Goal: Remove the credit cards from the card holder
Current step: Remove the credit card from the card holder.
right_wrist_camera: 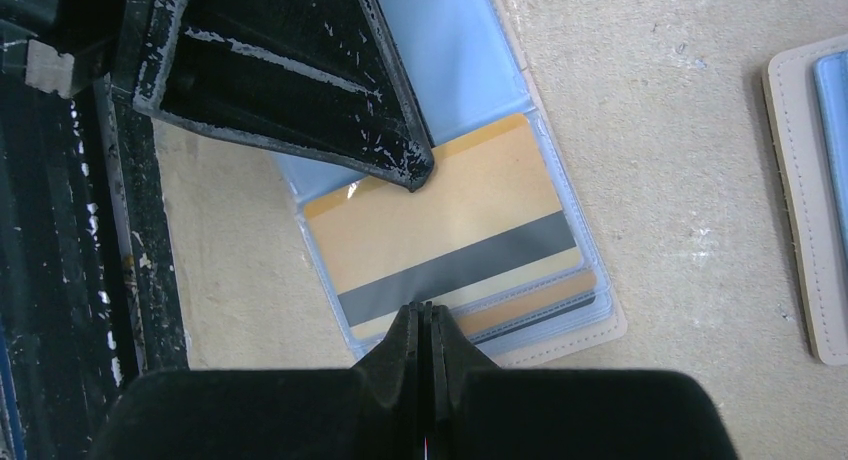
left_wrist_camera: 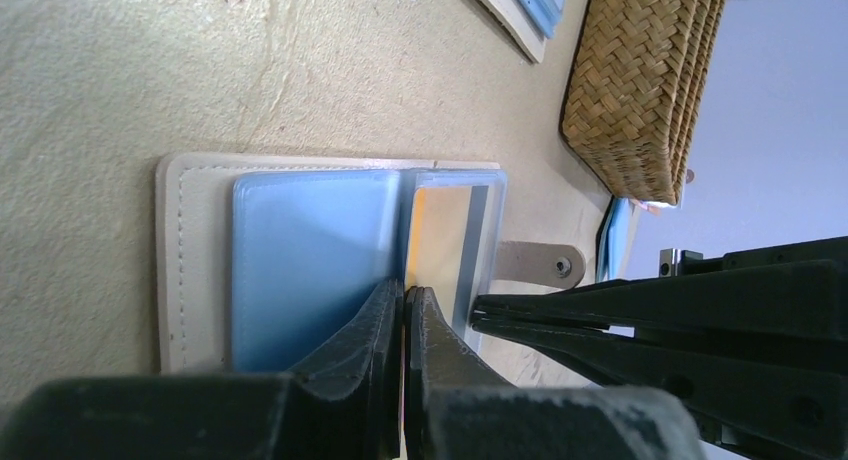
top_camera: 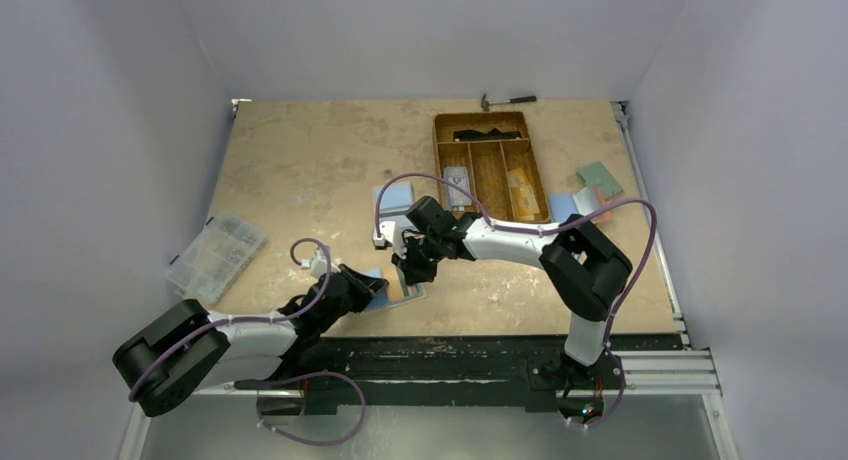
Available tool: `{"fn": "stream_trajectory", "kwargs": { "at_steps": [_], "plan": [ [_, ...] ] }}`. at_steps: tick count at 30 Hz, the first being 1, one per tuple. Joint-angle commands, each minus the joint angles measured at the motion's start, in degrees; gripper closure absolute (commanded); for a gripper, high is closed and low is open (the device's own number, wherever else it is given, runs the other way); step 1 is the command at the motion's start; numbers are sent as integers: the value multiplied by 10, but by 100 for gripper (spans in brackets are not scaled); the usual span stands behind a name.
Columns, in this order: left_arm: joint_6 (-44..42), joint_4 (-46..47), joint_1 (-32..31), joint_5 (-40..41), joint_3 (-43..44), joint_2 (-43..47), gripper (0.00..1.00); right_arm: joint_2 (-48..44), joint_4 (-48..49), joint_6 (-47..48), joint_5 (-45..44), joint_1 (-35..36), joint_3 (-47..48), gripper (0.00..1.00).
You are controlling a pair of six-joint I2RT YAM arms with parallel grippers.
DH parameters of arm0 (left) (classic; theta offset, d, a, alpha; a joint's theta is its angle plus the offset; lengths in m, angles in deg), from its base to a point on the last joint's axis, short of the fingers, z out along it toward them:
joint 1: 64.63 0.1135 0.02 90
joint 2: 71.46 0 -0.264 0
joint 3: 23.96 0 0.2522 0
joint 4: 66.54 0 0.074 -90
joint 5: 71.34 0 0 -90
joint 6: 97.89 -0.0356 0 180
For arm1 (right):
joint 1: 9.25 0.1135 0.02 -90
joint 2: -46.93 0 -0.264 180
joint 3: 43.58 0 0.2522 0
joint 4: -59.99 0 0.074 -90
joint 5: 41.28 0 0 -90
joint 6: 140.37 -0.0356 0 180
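the table (top_camera: 300, 170) was a mottled beige slab, scuffed pale in patches, boxed in by plain pale walls (top_camera: 120, 100) on three sides, with a metal rail along its 3 o'clock edge. at about 1 o'clock stood a brown compartment tray (top_camera: 437, 160), a hammer (top_camera: 508, 101) lay just beyond it at the far edge, and a clear organiser box (top_camera: 215, 255) sat near 8 o'clock. a few flat blue and green wallets (top_camera: 590, 192) lay at 3 o'clock – another, blue-faced (top_camera: 395, 195), lay near the centre.

the card holder (left_wrist_camera: 190, 270) lay open and flat at 6 o'clock, close to the near edge, its cream stitched border framing light blue sleeves. one clear sleeve held an orange-tan credit card (right_wrist_camera: 450, 210) crossed by a dark grey stripe; the edge of a second card (right_wrist_camera: 540, 295) showed beneath it.

the left hand (left_wrist_camera: 403, 298) was closed, its tips down on the holder at the fold – whether it pinched anything could not be told. the right hand (right_wrist_camera: 425, 315) was closed too, its tips at the striped card's outer edge, holding nothing that could be seen.
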Motion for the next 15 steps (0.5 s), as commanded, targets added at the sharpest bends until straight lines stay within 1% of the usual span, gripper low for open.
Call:
{"fn": "stream_trajectory", "kwargs": {
  "at_steps": [1,5,10,12,15],
  "plan": [
    [-19,82,0,-19,-85,-1,100,15,-16,-6,17,3,6,100],
    [-59,65,0,-28,-84,40,100,3,-20,-6,32,-14,10,100],
    [-120,-6,0,-36,-76,132,100,-12,-17,-12,48,-41,5,94],
    [-138,-38,0,-37,-71,173,100,-11,-15,-13,45,-45,4,94],
    [-158,-73,1,-42,-62,205,100,-5,-15,-14,34,-46,4,95]
  ]
}}
